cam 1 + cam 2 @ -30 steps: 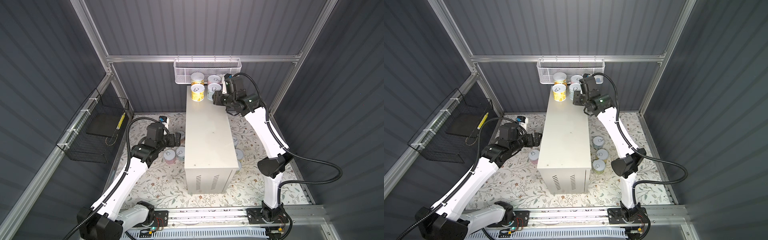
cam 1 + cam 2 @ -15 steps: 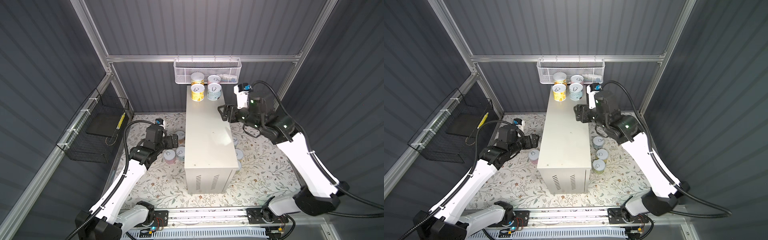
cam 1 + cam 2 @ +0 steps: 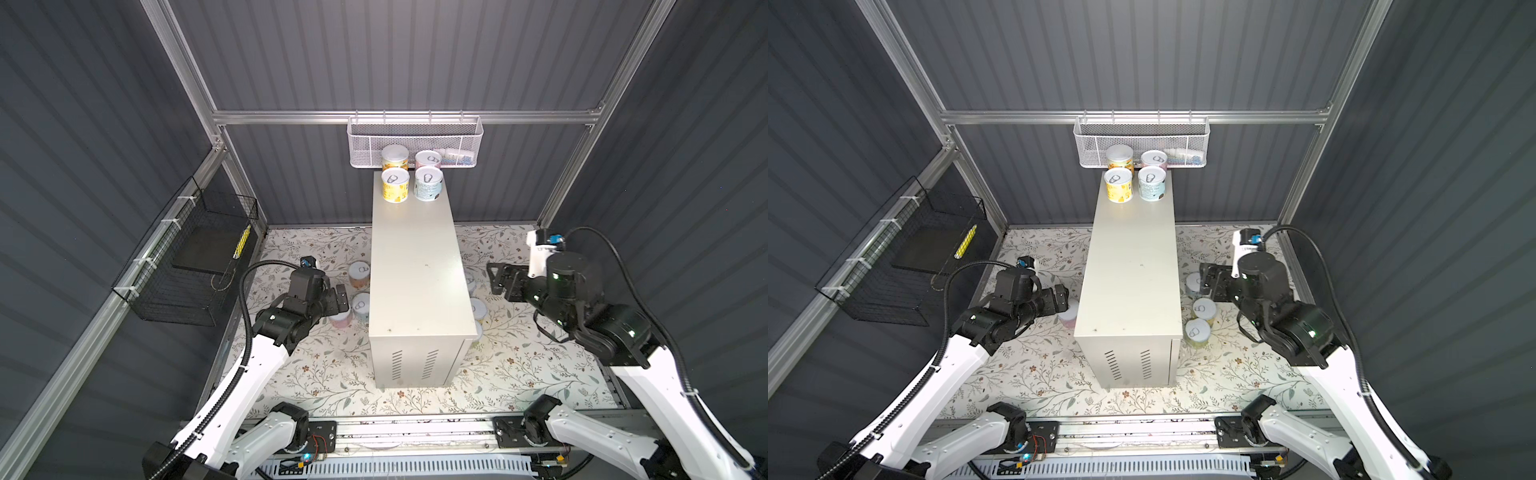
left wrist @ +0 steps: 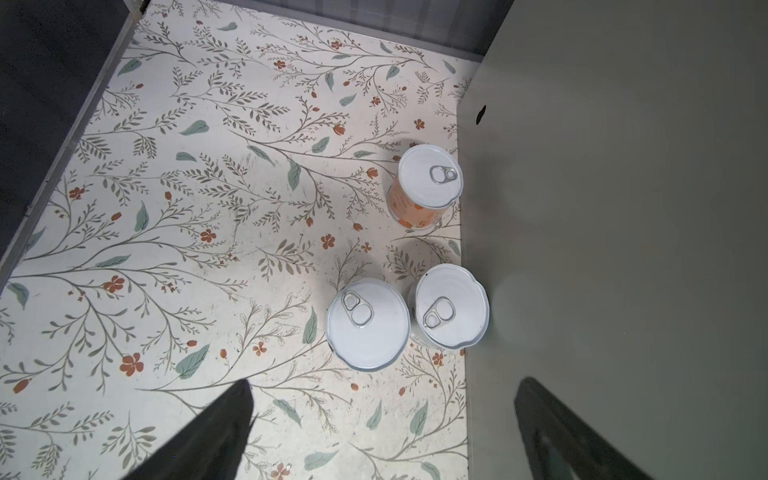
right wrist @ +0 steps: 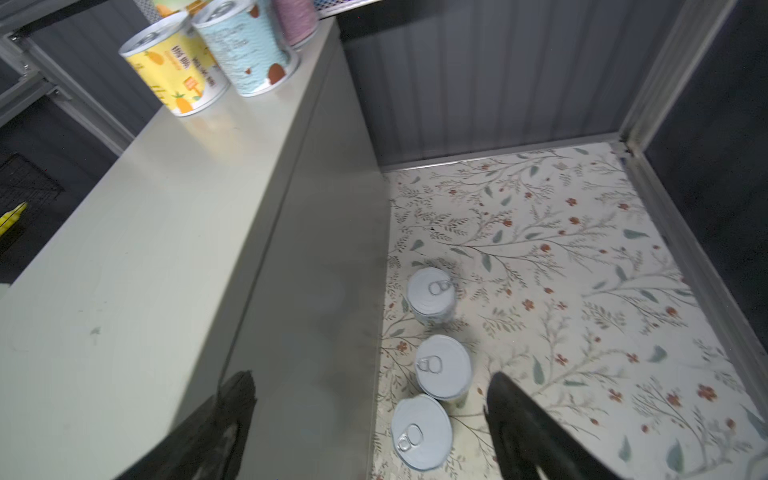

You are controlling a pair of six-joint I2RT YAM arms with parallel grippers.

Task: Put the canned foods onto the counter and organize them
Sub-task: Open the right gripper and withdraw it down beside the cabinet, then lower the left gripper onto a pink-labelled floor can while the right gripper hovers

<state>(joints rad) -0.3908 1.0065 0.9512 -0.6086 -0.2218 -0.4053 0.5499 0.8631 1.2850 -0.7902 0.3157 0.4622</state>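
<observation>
Four cans are seen upright in a two-by-two cluster at the far end of the counter, just below a white mesh basket. Three cans are seen on the floral floor beside the counter's left wall, and three further cans beside its right wall. The left pincer is held spread above the left group. The right pincer is also spread, with nothing gripped, at the counter's right edge.
</observation>
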